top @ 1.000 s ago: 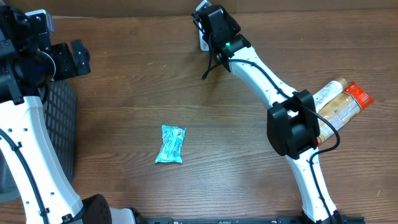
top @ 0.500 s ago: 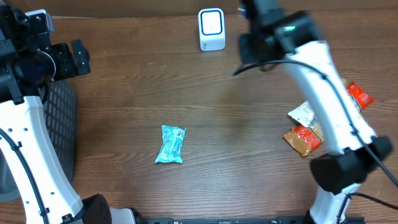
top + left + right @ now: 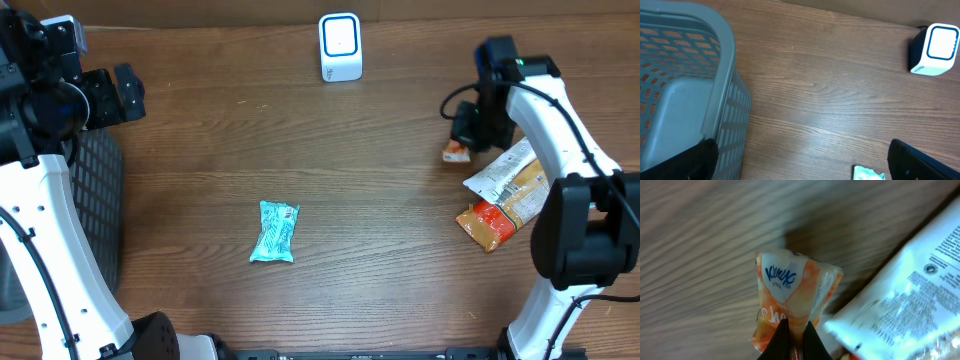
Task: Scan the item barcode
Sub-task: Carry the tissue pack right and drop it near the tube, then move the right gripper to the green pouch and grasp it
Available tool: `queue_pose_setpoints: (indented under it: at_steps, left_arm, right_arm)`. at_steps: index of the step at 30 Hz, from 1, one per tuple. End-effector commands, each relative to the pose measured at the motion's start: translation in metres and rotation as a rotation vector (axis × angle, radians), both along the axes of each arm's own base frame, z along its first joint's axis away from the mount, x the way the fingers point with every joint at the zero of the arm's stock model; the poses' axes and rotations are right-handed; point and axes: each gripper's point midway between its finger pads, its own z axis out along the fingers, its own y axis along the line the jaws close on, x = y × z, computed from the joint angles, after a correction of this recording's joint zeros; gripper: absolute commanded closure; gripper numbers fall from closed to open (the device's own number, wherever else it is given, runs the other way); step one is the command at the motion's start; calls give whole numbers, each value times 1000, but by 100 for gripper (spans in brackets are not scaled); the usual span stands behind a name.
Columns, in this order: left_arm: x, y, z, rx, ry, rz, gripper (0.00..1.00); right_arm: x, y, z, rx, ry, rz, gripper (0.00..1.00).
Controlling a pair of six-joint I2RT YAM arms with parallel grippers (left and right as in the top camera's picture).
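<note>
My right gripper (image 3: pixel 468 128) is shut on a small orange Kleenex tissue pack (image 3: pixel 456 152) at the right of the table, just left of a white pouch (image 3: pixel 508 176). In the right wrist view the fingertips (image 3: pixel 784 332) pinch the pack (image 3: pixel 790 287) at its lower edge, with my right gripper (image 3: pixel 795 331) over the wood. The white-and-blue barcode scanner (image 3: pixel 340 47) stands at the back centre, well away from the pack. High at the far left, my left gripper (image 3: pixel 105 95) stands open and empty; its view shows the scanner (image 3: pixel 935 44).
A teal snack packet (image 3: pixel 274 232) lies mid-table, its corner showing as the teal packet (image 3: pixel 867 174). A grey mesh basket (image 3: pixel 100 200) stands at the left edge, the same basket (image 3: pixel 690 75). An orange-red pouch (image 3: pixel 490 222) lies under the white pouch (image 3: pixel 905 295).
The right arm has swung from the scanner at the back across to the right side, down beside the pouches. The left arm has not moved.
</note>
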Motion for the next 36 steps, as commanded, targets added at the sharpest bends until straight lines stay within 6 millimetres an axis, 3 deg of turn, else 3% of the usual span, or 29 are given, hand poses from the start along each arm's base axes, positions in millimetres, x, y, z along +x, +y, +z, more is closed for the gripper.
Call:
queue_pose_setpoints:
  at_steps: [1, 2, 3, 6, 9, 13, 17, 19, 21, 25, 28, 36]
  left_arm:
    - [1, 1, 1, 6, -6, -12, 1]
    - [1, 1, 1, 6, -6, -12, 1]
    - [1, 1, 1, 6, -6, -12, 0]
    - [1, 1, 1, 6, -6, -12, 0]
    - [1, 1, 1, 6, -6, -12, 1]
    - [1, 1, 1, 6, -6, -12, 1]
    - [1, 1, 1, 6, -6, -12, 0]
    - [1, 1, 1, 6, -6, -12, 0]
    - [1, 1, 1, 6, -6, -12, 0]
    - [1, 1, 1, 6, -6, -12, 0]
    - [1, 1, 1, 6, -6, -12, 0]
    - [1, 1, 1, 6, -6, -12, 0]
  right_arm:
    - [-8, -17, -16, 9, 17, -56, 96]
    - [-11, -22, -20, 9, 23, -68, 90]
    - [-13, -26, -23, 8, 29, -79, 73]
    - [-19, -45, -24, -17, 51, -119, 43]
    - [-18, -57, -14, -16, 54, -150, 37]
    - [-11, -61, 18, -16, 42, -140, 37]
    - [-4, -44, 59, 14, 6, -80, 38]
    - [-2, -22, 73, 77, -23, -9, 37]
    - [0, 14, 81, 186, -52, 91, 37]
    - [-4, 82, 83, 334, -69, 255, 37]
    - [-15, 125, 71, 347, -62, 362, 32]
    - [-71, 236, 22, 375, 21, 505, 32]
